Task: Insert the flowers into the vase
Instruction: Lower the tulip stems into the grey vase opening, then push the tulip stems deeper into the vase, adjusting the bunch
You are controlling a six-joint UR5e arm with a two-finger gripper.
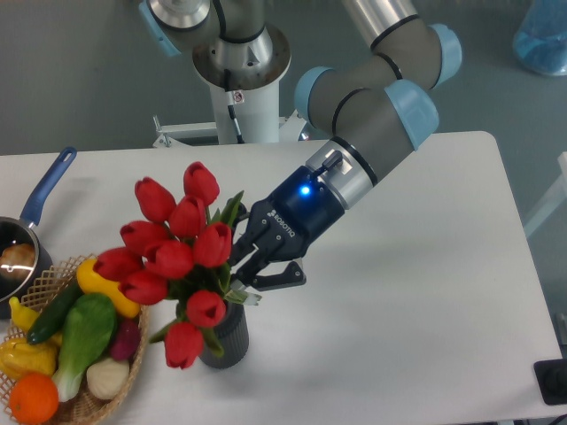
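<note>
Camera view: gripper (pixel 251 276) clamps the tulips (pixel 173 257) by the stems, blooms leaning over the vase (pixel 225 338); stems look still outside, release not yet made

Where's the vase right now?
The vase stands near the table's front edge, just right of the wicker basket, mostly hidden beneath the flowers.

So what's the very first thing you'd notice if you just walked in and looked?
The big bunch of red flowers, low and left of the middle, gripped at the stems by the gripper. Their blooms hang over the small dark vase and hide its mouth. After that, the wicker basket of colourful fruit and vegetables in the bottom left corner, with a blue-handled saucepan behind it.
</note>
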